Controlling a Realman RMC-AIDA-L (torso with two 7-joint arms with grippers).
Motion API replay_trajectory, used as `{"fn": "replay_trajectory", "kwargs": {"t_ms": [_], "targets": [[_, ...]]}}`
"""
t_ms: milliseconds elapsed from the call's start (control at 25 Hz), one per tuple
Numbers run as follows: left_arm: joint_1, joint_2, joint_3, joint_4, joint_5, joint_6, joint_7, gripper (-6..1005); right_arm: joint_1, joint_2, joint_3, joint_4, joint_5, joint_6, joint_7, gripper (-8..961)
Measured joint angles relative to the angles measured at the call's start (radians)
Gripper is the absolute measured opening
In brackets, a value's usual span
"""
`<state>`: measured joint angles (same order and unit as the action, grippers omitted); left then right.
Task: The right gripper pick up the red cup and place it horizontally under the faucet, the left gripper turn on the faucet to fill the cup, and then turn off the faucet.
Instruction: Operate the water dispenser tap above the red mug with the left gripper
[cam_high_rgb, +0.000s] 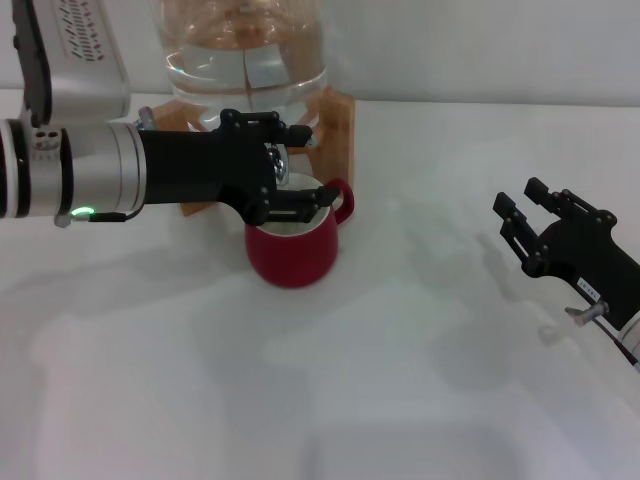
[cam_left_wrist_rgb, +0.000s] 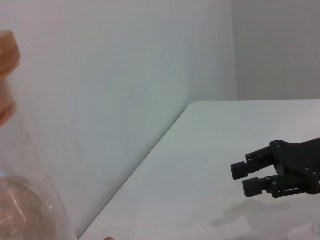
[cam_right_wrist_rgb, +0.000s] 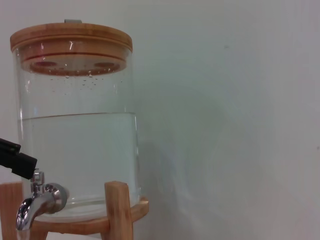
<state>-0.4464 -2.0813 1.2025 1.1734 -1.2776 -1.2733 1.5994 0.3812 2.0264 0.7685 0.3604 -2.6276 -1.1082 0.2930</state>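
White table (cam_high_rgb: 400, 400): red cup (cam_high_rgb: 293, 255) under faucet (cam_high_rgb: 280, 165); left gripper (cam_high_rgb: 295, 165) straddles it, right gripper (cam_high_rgb: 530, 225) agape, empty.

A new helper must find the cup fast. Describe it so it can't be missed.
Find the glass jar on its wooden stand at the back of the white table. Right in front of it stands the cup, under the left gripper. It is the only red thing there, squat, with a pale inside.
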Motion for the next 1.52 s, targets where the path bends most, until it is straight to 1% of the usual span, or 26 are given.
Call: {"fn": "replay_trajectory", "kwargs": {"t_ms": [920,1520], "targets": [[0.000,0.000,0.002,-0.015,-0.001,0.001,0.000,756,-0.005,0.000,-0.003,0.000,0.000,-0.002,0.000,418],[-0.012,0.002,0.002,-0.015,0.000,0.016,0.000,756,-0.005,0.000,-0.003,0.000,0.000,-0.003,0.000,418]]}}
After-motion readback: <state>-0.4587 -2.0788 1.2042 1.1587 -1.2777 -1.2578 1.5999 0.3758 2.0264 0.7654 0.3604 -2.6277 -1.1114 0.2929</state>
